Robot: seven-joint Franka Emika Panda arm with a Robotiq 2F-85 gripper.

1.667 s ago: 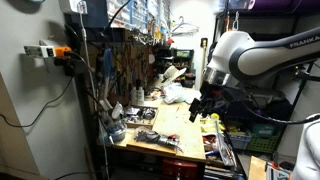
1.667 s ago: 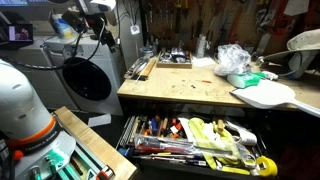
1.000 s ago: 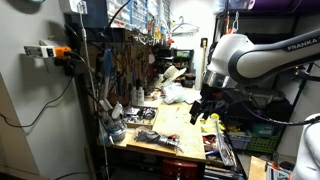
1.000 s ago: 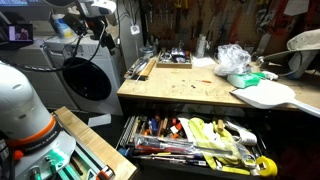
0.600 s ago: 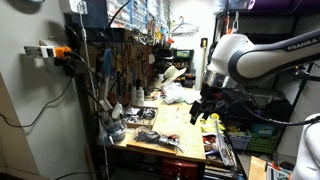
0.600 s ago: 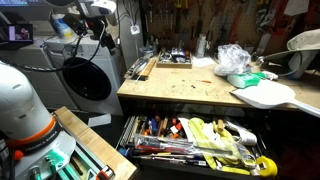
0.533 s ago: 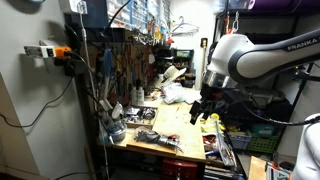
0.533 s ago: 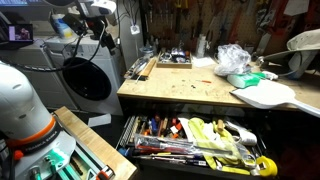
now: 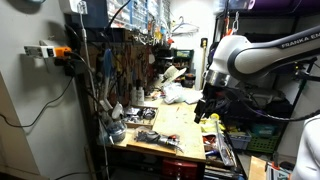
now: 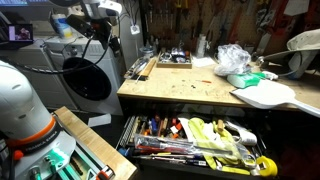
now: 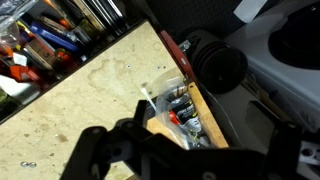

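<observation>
My gripper (image 9: 206, 108) hangs over the wooden workbench top (image 9: 172, 125), at its end near the washing machine. In the wrist view the gripper (image 11: 185, 138) is dark and blurred at the bottom, with its fingers spread wide and nothing between them. Just beyond it a clear plastic bag (image 11: 168, 104) holding small dark cylinders and a red part lies at the bench edge, against a wooden strip. The gripper is above the bag and does not touch it.
An open drawer full of hand tools (image 10: 190, 140) sticks out under the bench (image 10: 190, 90). A crumpled white bag (image 10: 232, 58) and a white dustpan (image 10: 265, 95) lie at one end. A washing machine (image 10: 85, 80) stands beside the bench. Tools hang on the back wall (image 9: 125, 65).
The gripper has shifted slightly sideways over the bench edge. Nothing on the bench has moved.
</observation>
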